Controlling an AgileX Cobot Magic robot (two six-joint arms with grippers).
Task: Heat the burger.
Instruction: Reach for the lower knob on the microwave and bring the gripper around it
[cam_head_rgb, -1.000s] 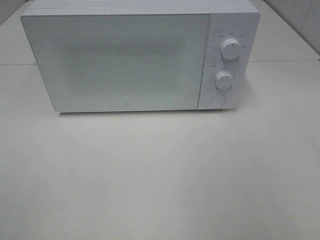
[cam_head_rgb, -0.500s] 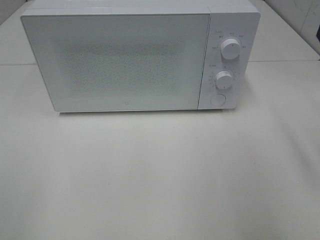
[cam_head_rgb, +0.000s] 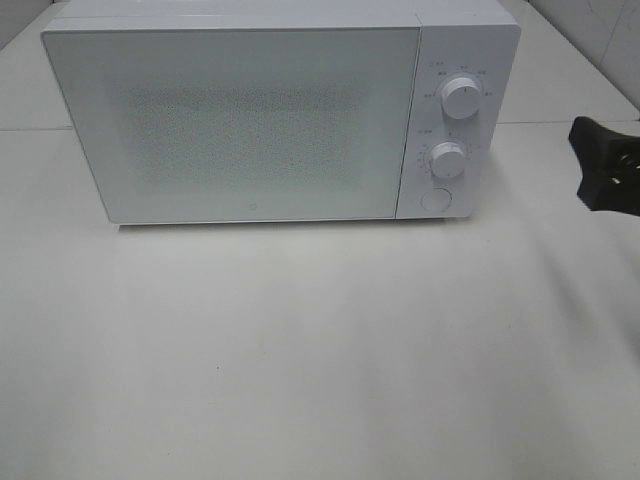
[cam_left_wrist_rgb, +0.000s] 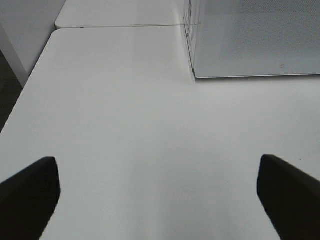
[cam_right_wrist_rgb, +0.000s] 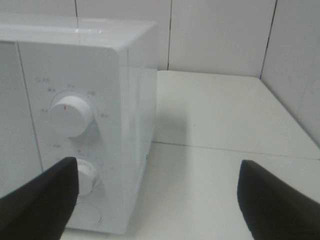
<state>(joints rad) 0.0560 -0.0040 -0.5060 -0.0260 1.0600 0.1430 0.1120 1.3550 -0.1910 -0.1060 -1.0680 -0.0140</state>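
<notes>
The burger is out of view in every frame. A white microwave (cam_head_rgb: 250, 120) stands at the back of the white table with its door shut, and its frosted window shows nothing inside. My right gripper (cam_head_rgb: 590, 160) is at the right edge, to the right of the control panel and apart from it. In the right wrist view it (cam_right_wrist_rgb: 157, 210) is open and empty, facing the upper knob (cam_right_wrist_rgb: 71, 115) and the lower knob (cam_right_wrist_rgb: 86, 176). My left gripper (cam_left_wrist_rgb: 159, 200) is open and empty over bare table, near the microwave's front left corner (cam_left_wrist_rgb: 255, 40).
The panel has an upper knob (cam_head_rgb: 460, 97), a lower knob (cam_head_rgb: 448, 160) and a round button (cam_head_rgb: 434, 199). Tiled wall stands behind and to the right (cam_right_wrist_rgb: 220, 35). The table's left edge (cam_left_wrist_rgb: 30, 85) drops off beside my left gripper.
My right gripper has come into the exterior view at the right edge, level with the control panel. The microwave has not moved.
</notes>
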